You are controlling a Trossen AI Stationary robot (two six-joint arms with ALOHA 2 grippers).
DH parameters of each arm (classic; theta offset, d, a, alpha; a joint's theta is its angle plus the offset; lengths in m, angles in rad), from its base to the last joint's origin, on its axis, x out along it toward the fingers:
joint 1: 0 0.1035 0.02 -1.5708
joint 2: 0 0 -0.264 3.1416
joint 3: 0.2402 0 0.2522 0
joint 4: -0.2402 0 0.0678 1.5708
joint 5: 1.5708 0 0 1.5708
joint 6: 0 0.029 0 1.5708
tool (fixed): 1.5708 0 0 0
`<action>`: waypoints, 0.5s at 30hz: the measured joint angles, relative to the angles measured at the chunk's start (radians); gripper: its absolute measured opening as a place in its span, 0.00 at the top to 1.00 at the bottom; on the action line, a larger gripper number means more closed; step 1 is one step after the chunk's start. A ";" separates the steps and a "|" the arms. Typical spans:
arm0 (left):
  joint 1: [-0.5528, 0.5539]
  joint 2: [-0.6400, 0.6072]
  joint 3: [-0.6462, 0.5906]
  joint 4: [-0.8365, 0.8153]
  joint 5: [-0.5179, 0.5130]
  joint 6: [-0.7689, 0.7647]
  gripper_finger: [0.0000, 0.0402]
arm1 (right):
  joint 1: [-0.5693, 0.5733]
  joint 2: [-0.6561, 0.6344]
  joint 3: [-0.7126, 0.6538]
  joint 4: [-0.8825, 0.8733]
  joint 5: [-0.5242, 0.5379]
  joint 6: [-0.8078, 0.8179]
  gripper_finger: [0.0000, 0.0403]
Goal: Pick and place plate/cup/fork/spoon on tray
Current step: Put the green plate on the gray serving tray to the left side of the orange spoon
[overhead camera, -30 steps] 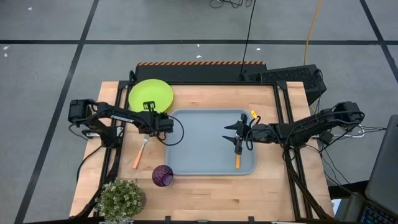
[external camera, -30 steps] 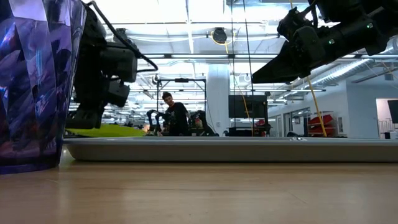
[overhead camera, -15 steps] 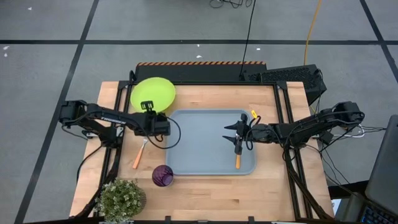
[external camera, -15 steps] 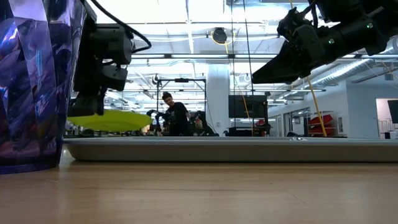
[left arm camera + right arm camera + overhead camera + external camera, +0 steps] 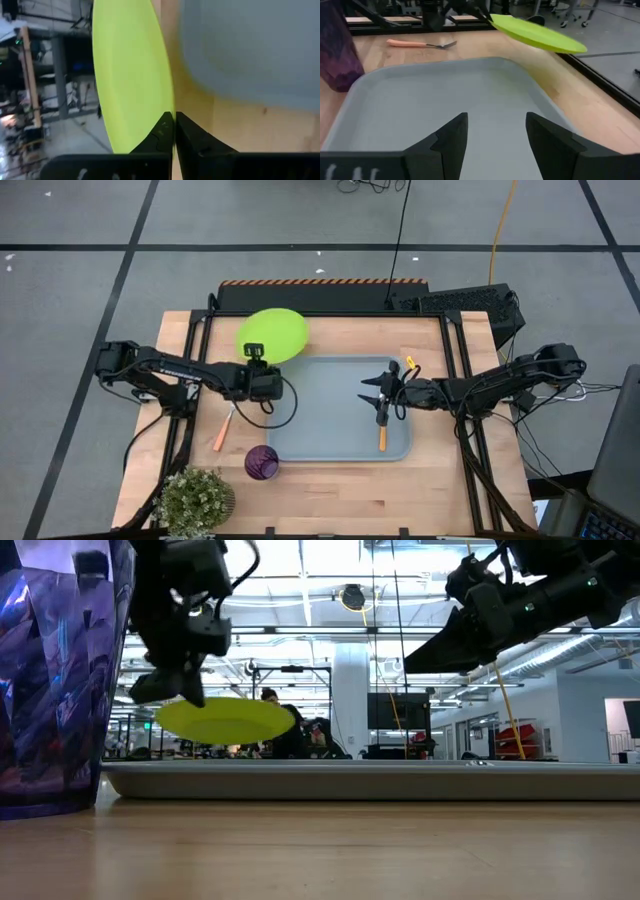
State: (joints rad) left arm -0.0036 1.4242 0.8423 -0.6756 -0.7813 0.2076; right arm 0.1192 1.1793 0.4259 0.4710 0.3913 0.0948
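The lime-green plate [image 5: 272, 335] hangs in the air over the table's far left, by the far left corner of the grey-blue tray [image 5: 340, 408]. My left gripper [image 5: 257, 363] is shut on it. My right gripper [image 5: 366, 391] stands open above the tray's right half, touching nothing. An orange-handled utensil [image 5: 381, 438] lies on the tray; my right gripper hides its head. The fork [image 5: 222, 435] lies flat on the table left of the tray. The purple cup [image 5: 262, 462] stands upright near the tray's near left corner. My left gripper pinches the plate's near rim [image 5: 167, 112] between its two fingers [image 5: 161, 134]. The fingers come from the near left, slanting down. The plate [image 5: 225, 720] is lifted clear of the table, close to level, and juts out beyond the fingers toward the far edge.
A potted plant [image 5: 195, 500] stands at the table's near left corner. A black box [image 5: 470, 302] sits at the far right corner. Bare wood lies along the near edge and right of the tray.
My left gripper has risen and gone toward the table's right, staying shut on the plate. The plate has come up off the table and now hangs clear, nearer the tray's far left corner.
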 joint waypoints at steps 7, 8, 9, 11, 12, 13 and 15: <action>0.001 0.000 0.064 0.072 0.113 0.087 0.99 | 0.000 0.000 0.000 -0.010 0.001 0.005 0.52; 0.001 0.000 0.070 0.084 0.143 0.100 0.99 | 0.000 0.000 0.000 -0.010 0.001 0.005 0.52; 0.001 0.002 0.076 0.098 0.171 0.113 0.99 | 0.000 0.000 0.000 -0.009 0.001 0.005 0.52; -0.002 0.015 0.087 0.112 0.207 0.132 0.99 | 0.000 0.000 0.000 -0.011 0.001 0.005 0.52; -0.006 0.022 0.089 0.110 0.213 0.141 0.99 | 0.000 0.000 0.000 -0.011 0.001 0.005 0.52; -0.008 0.034 0.093 0.105 0.214 0.152 0.99 | 0.000 0.000 0.000 -0.011 0.001 0.005 0.52; -0.014 0.053 0.099 0.110 0.214 0.177 0.99 | 0.000 0.000 0.000 -0.011 0.001 0.005 0.52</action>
State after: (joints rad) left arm -0.0180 1.4770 0.9413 -0.5657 -0.5671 0.3844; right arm 0.1192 1.1793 0.4259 0.4596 0.3921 0.1002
